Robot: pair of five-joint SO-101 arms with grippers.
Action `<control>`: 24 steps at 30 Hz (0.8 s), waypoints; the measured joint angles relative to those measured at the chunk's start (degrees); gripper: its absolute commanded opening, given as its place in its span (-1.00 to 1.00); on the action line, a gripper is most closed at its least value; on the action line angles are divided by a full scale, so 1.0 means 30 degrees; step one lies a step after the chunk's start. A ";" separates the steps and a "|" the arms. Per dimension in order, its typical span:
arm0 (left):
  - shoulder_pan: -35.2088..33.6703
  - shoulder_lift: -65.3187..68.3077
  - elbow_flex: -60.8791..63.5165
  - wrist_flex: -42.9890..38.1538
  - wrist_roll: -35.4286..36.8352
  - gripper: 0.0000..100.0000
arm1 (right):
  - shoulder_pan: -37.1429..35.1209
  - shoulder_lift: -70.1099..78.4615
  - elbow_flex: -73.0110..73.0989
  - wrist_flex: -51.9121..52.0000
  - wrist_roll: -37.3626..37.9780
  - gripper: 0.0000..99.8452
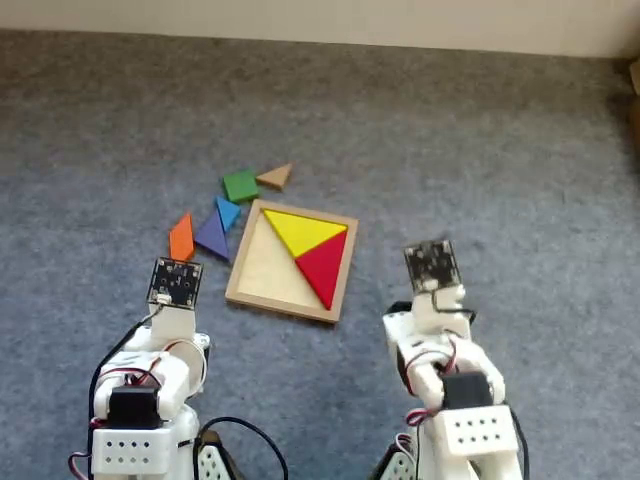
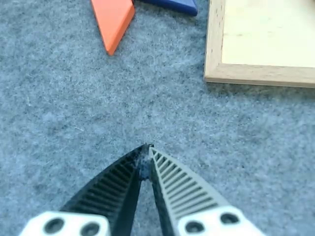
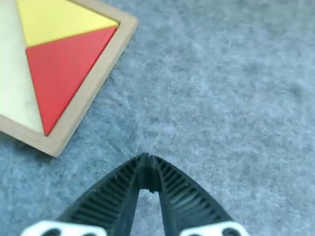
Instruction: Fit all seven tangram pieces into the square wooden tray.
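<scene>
The square wooden tray (image 1: 237, 290) lies mid-table holding a yellow triangle (image 1: 300, 230) and a red triangle (image 1: 325, 268). Left of it on the carpet lie an orange parallelogram (image 1: 181, 237), a dark blue triangle (image 1: 212, 237), a light blue triangle (image 1: 228, 211), a green square (image 1: 240, 185) and a tan triangle (image 1: 275, 177). My left gripper (image 2: 147, 150) is shut over bare carpet, short of the orange piece (image 2: 114, 19) and the tray corner (image 2: 214, 59). My right gripper (image 3: 145, 160) is shut, empty, just off the tray's near right edge (image 3: 83, 98), beside the red triangle (image 3: 59, 73).
Grey carpet covers the table around the tray. Both arm bases stand at the near edge, the left arm (image 1: 150, 390) and the right arm (image 1: 445, 380). A pale wall strip runs along the far edge.
</scene>
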 measured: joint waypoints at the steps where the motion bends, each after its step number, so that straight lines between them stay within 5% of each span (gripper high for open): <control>1: 0.0000 0.0000 0.0000 0.0000 0.0000 -0.99 | 0.0059 -0.0850 0.0615 0.0000 0.0000 -0.97; 9: 0.0000 0.0000 0.0000 0.0000 0.0000 -0.99 | 0.1875 -0.7326 0.2081 0.1758 -0.0029 -0.97; 24: 0.0000 0.0000 0.0000 0.0000 0.0000 -0.99 | 0.2930 -0.7678 0.2081 0.7824 -0.0029 -0.97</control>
